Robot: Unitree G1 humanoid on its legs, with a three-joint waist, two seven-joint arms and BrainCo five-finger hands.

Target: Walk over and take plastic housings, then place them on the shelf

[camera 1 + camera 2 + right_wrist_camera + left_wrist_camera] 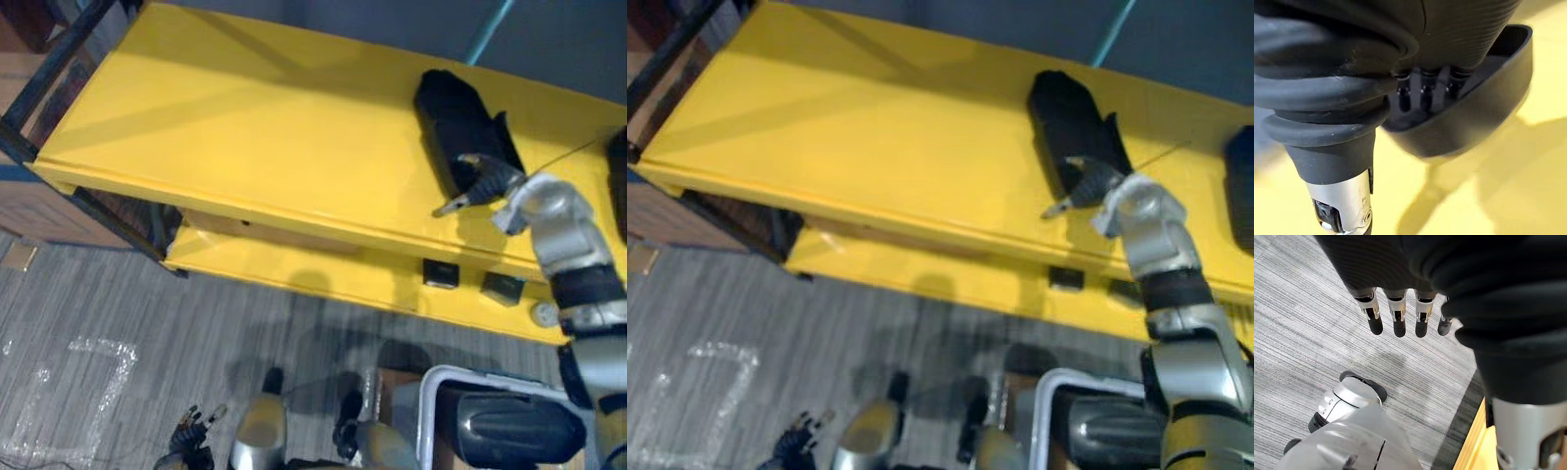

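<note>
A black plastic housing [458,127] lies on the top board of the yellow shelf [245,127], towards its right end. My right hand [490,183] is at the housing's near end and reaches into its hollow side; in the right wrist view the black shell [1484,107] curves round in front of the hand. My left hand [1396,316] hangs low over the grey carpet, fingers straight and holding nothing; it also shows at the bottom of the left eye view [191,433].
A second black housing [617,181] sits at the shelf's right edge. The lower yellow board carries two small dark boxes [440,273]. A white bin [428,401] with more black housings stands on the floor at lower right. A dark frame [49,73] stands left.
</note>
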